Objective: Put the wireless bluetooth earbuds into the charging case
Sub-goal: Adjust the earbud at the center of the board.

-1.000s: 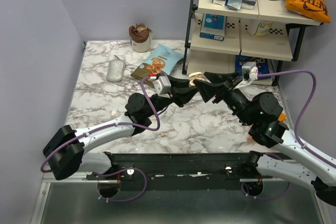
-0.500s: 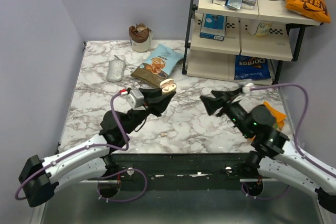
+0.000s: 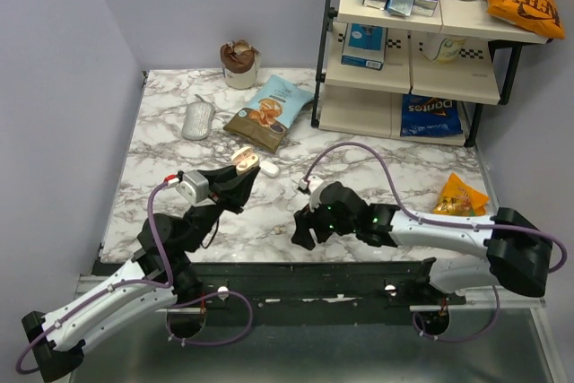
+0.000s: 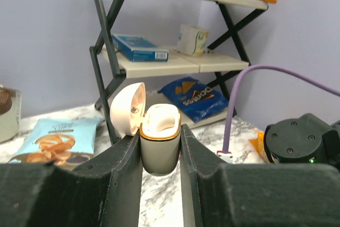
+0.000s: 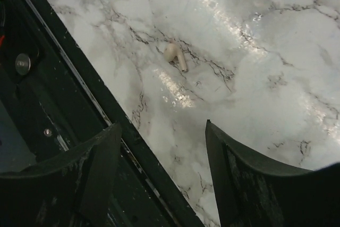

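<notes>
My left gripper is shut on the charging case, held upright above the marble. Its lid is hinged open to the left. A whitish rounded piece sits in the gold-rimmed opening. My right gripper is open and empty, low over the table's near edge. One earbud lies on the marble ahead of its fingers, a little way from the black front rail. Another small white piece lies on the marble just right of the held case.
A black shelf rack with boxes and snack bags stands at the back right. A blue snack bag, a grey oval object and a brown cup sit at the back left. An orange packet lies at the right. The black front rail borders the marble.
Both arms have pulled back from the table's middle toward the near edge. The left gripper carried the open case left and nearer. The right gripper dropped low to the front rail.
</notes>
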